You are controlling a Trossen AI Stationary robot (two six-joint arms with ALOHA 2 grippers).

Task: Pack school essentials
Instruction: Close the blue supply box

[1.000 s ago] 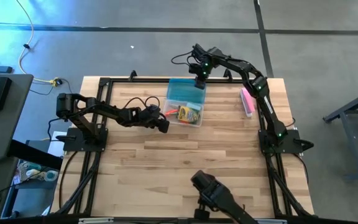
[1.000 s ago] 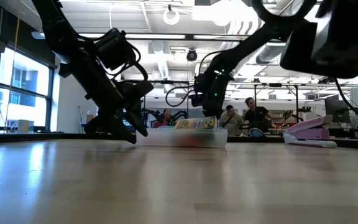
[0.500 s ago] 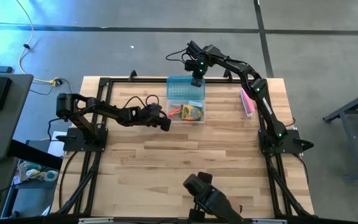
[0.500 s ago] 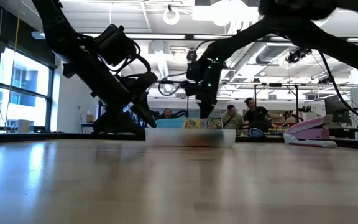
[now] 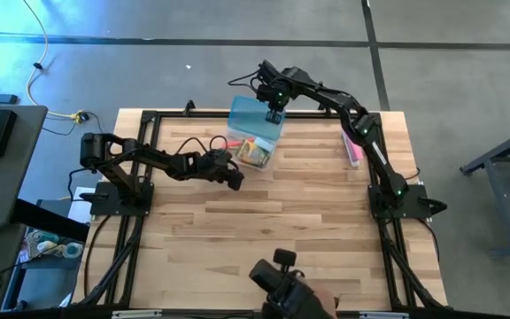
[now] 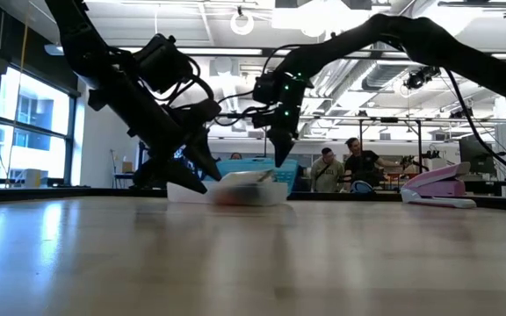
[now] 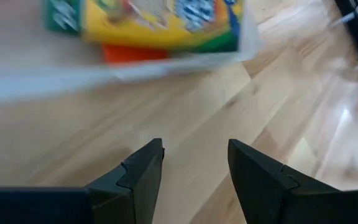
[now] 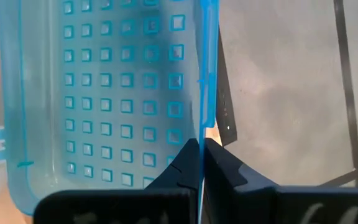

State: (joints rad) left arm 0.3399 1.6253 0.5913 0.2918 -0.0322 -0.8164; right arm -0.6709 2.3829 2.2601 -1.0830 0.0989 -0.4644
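On wooden table (image 5: 264,230), blue-lidded box (image 5: 253,142)

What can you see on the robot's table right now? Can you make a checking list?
Surface: wooden table, bare wood over most of it.
Job's things: clear box near the far edge, holding a yellow crayon pack and something orange; its blue lid is raised.
Clutter: pink bar-shaped item by the right arm.
Claws: right claw shut on the blue lid's edge; left claw open, empty, just in front of the box.
Cables: black wires along both arms; yellow cable on the floor.
Surroundings: people in the workshop behind; grey floor.
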